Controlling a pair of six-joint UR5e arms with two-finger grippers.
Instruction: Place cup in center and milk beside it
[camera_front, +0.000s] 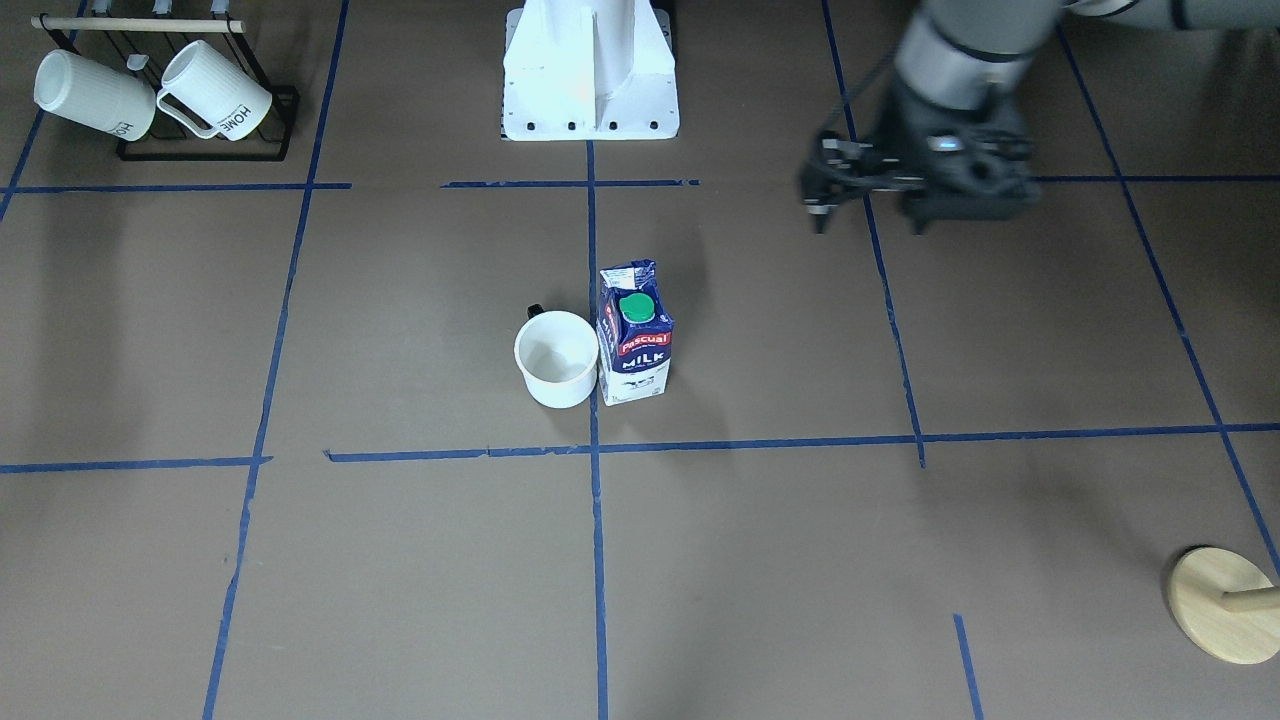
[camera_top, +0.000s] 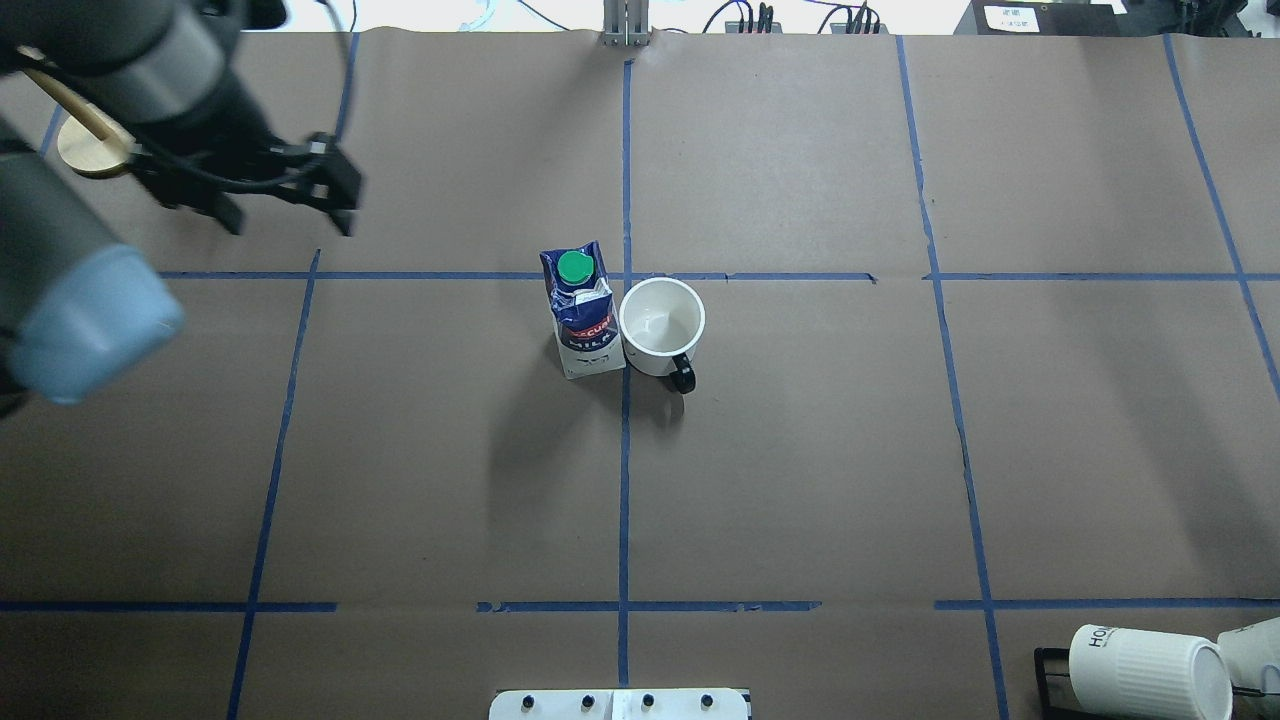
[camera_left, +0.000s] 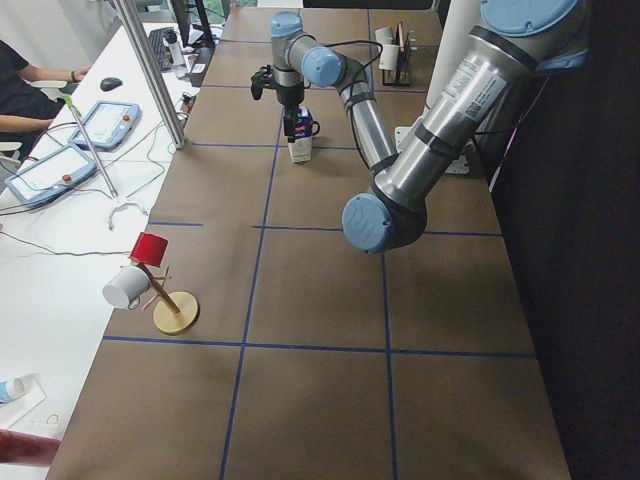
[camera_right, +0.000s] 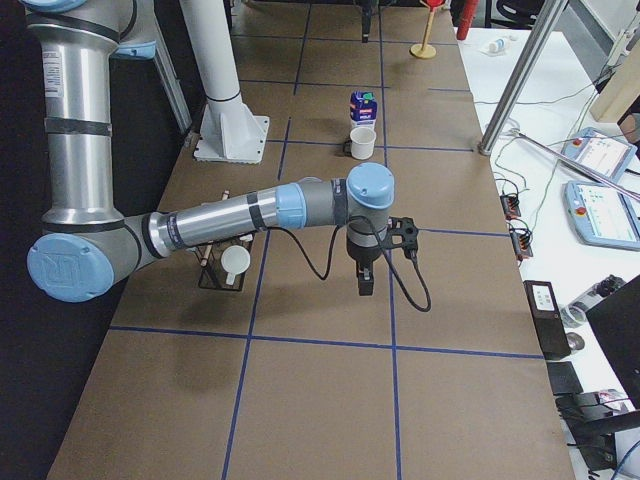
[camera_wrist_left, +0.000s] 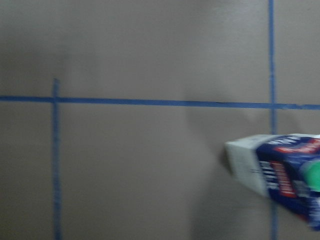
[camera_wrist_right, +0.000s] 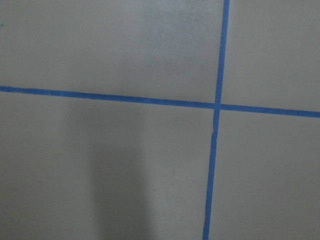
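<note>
Cup: smooth white mug with a dark handle (camera_top: 660, 325) is standing upright at the blue-taped centre (camera_top: 625, 276) of the brown bench (camera_top: 800, 450).
Milk: dark-blue gable-top carton (camera_top: 582, 310) is standing just beside it.
Left end effector (camera_top: 288, 215): hanging wide, empty, well apart.
Right end effector (camera_right: 365, 285): hanging, empty; cannot tell whether open or closed.
Progress: seemingly nothing is remaining.

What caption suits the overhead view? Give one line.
Milk carton and white cup side by side at mid-table, left pincer open and clear.
</note>
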